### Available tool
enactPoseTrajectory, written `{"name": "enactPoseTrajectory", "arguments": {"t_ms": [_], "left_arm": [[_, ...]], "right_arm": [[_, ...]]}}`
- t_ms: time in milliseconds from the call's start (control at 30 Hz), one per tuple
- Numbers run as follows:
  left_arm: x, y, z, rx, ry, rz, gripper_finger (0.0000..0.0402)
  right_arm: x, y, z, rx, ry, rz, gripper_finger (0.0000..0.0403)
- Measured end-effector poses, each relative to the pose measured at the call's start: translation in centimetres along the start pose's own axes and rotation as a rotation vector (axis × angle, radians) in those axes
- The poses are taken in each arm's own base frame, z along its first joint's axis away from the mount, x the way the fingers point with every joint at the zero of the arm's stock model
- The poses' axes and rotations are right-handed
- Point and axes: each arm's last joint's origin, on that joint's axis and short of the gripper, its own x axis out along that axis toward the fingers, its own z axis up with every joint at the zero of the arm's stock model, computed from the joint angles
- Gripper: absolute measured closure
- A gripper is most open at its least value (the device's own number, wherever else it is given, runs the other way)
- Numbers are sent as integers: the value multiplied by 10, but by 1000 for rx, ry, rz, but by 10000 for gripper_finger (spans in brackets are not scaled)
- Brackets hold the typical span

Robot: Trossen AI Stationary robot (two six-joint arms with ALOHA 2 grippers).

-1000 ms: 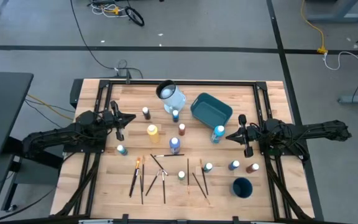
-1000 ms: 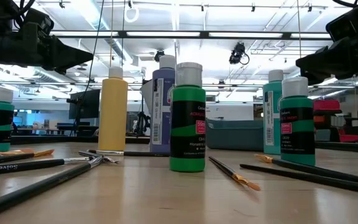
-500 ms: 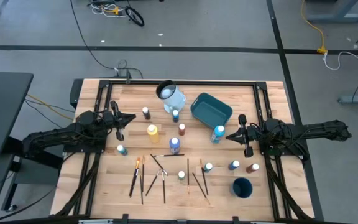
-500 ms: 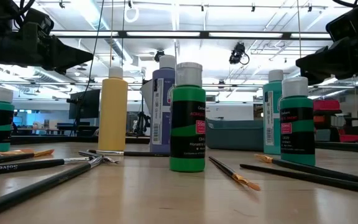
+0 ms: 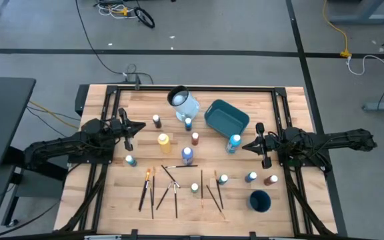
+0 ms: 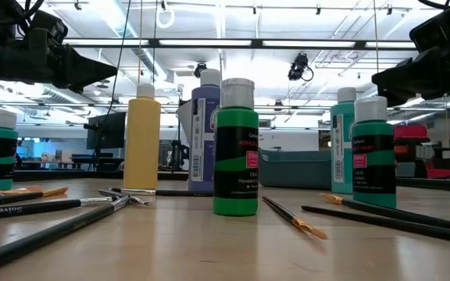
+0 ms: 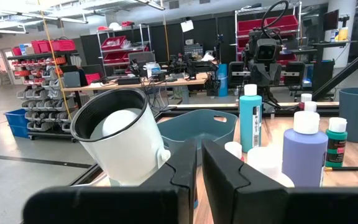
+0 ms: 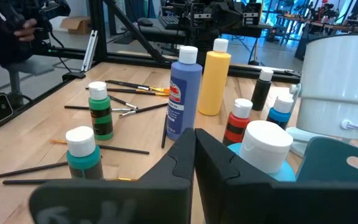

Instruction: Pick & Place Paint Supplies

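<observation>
Small white-capped paint bottles stand upright across the table's middle: yellow (image 5: 163,140), purple-blue (image 5: 187,155), green (image 5: 195,188), teal (image 5: 131,160), light blue (image 5: 235,142), brown (image 5: 271,180). Several thin paintbrushes (image 5: 172,190) lie flat near the near edge. My left gripper (image 5: 141,127) hovers shut at the table's left side, left of a dark bottle (image 5: 156,121); its fingers (image 7: 199,165) point right. My right gripper (image 5: 245,145), shut, hovers just right of the light blue bottle (image 8: 265,144), touching nothing (image 8: 194,152).
A pale-blue-and-white jug (image 5: 184,102) stands upright near the far edge, beside a teal tub (image 5: 226,117). A dark blue cup (image 5: 260,200) stands at the near right corner. Dark frame rails (image 5: 105,100) border the table. Bare wood shows between each gripper and the bottles.
</observation>
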Motion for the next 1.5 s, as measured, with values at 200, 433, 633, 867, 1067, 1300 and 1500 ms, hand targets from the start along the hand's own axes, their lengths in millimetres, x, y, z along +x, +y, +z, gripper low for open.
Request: {"name": "enactPoseTrajectory", "arguments": {"t_ms": [200,433,633,867,1067,1300,1500], "left_arm": [[0,0,2,-2,-17,1,368],[0,-3,4,-156,-35,-114,368],[-2,-6,14,-243,-132,-276,365],[-6,-5,30,-201,-306,-297,323],[-5,-2,38,-88,-337,-181,270],[6,-1,51,-99,-276,-170,235],[23,-1,65,-148,-204,-181,234]], "right_arm": [[0,0,0,0,0,0,392],[0,0,0,0,0,0,392],[0,0,0,0,0,0,392],[0,0,0,0,0,0,392],[0,0,0,-8,-1,-1,392],[0,3,3,107,-27,99,392],[-1,-3,16,-169,-162,-71,392]]}}
